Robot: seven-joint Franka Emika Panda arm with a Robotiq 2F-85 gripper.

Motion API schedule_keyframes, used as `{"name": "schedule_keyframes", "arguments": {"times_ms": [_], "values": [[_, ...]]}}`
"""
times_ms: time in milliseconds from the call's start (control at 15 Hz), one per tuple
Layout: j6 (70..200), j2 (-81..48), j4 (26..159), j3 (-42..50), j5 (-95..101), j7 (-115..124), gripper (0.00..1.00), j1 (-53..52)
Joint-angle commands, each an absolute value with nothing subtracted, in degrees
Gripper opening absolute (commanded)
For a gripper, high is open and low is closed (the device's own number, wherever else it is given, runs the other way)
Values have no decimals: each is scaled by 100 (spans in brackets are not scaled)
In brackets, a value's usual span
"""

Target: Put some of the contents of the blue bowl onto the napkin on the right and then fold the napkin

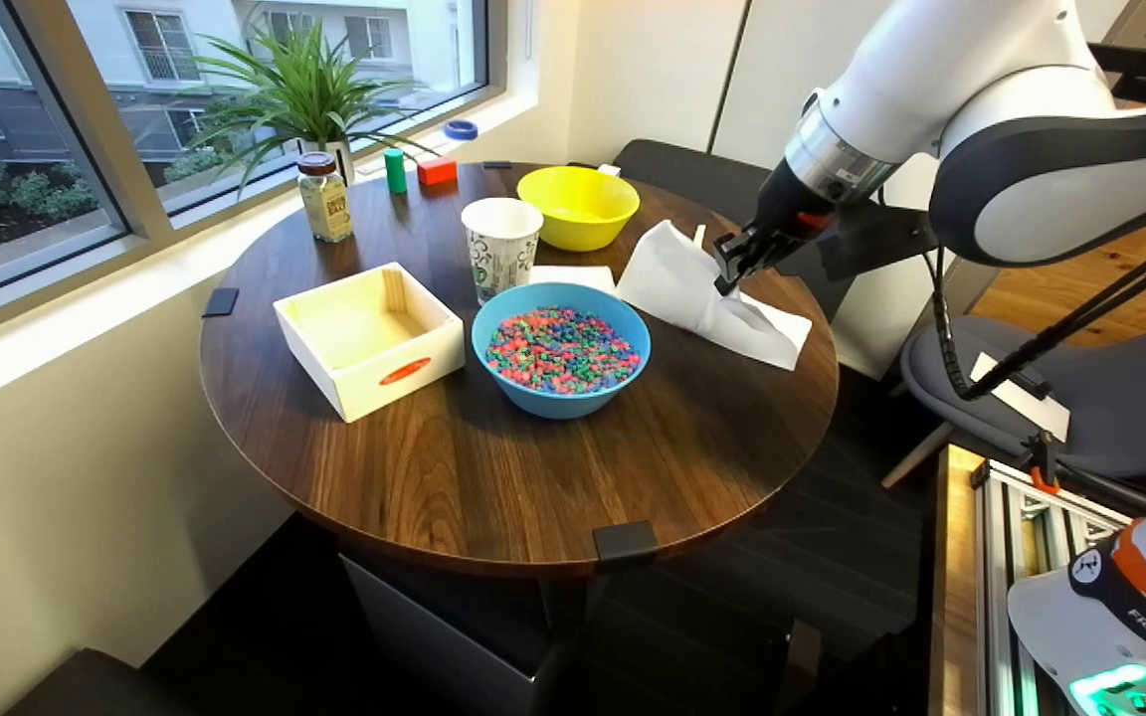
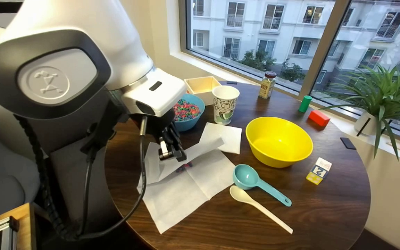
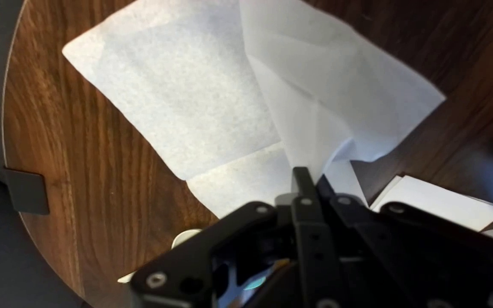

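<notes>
Tool pinched tight w/ napkin in its grip, flap raised nr the candy bits; blue bowl nearby on table. Prob. best: bring flap low & slow over bits, lay flat, then let go.
</notes>
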State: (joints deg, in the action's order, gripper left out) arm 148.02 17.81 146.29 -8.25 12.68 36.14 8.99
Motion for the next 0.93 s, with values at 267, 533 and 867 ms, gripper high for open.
{"name": "schedule_keyframes", "arguments": {"times_ms": [267,533,867], "values": [[14712,1868,14770,-719,1422,3537,38,965],[14630,2032,14834,-686,1614,3564,67,1085],[14482,2200,14837,-652,1832,3509,100,1238]]}}
